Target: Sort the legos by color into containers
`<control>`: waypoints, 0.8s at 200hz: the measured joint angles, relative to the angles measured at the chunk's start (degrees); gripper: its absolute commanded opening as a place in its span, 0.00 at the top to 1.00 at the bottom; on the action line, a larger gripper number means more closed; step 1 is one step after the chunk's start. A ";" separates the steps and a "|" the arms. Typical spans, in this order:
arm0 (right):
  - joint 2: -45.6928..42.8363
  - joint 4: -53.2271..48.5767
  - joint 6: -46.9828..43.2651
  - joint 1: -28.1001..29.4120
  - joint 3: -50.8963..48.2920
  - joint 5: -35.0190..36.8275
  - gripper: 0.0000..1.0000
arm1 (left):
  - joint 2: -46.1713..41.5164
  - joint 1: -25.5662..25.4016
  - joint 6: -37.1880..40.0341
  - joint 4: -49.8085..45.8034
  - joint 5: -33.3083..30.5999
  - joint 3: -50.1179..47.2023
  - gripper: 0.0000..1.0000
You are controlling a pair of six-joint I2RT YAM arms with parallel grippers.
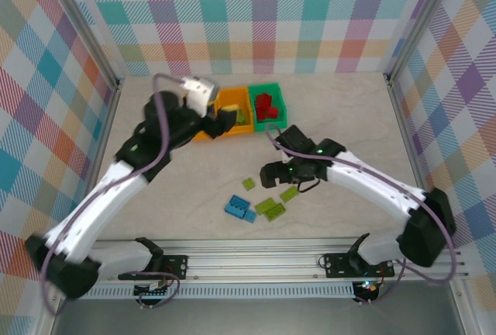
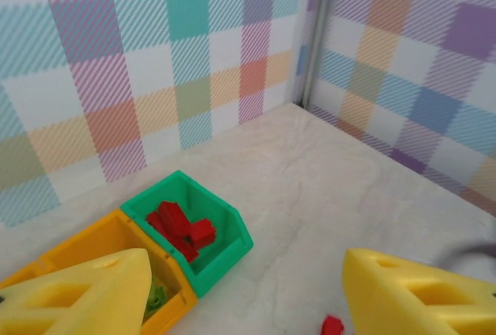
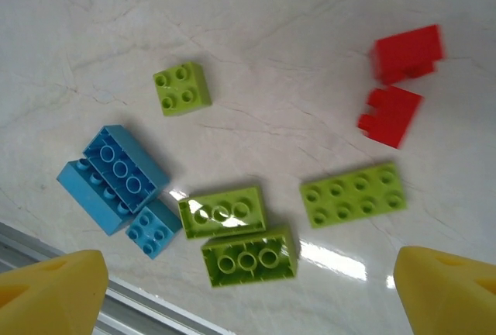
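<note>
A green bin (image 2: 232, 230) holds several red bricks (image 2: 182, 226). Joined to it is an orange bin (image 2: 116, 230) with a lime brick (image 2: 157, 298) inside. My left gripper (image 2: 248, 304) hangs open and empty just in front of these bins (image 1: 232, 102), and a red brick (image 2: 332, 325) lies on the table ahead of it. My right gripper (image 3: 248, 296) is open above loose legos: two upturned lime bricks (image 3: 223, 212), a lime plate (image 3: 353, 195), a small lime brick (image 3: 181, 88), blue bricks (image 3: 116, 174) and two red bricks (image 3: 390, 114).
The left arm's wrist (image 1: 194, 91) covers the left end of the bin row. A metal rail (image 1: 256, 261) runs along the near table edge, close to the blue bricks (image 1: 239, 208). Checkered walls (image 1: 256, 17) close in the back and sides.
</note>
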 measured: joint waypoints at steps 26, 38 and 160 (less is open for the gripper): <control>9.14 3.39 -0.44 3.15 4.28 -0.35 0.13 | -15.37 -0.20 8.57 -14.43 5.57 -4.61 0.19; 12.70 5.31 -0.63 4.39 6.03 -0.48 0.15 | -20.26 -0.28 13.18 -21.86 9.11 -6.78 0.17; 33.88 7.91 -2.91 8.37 17.07 7.45 0.39 | -24.30 -0.61 52.54 -50.60 28.02 -25.27 0.10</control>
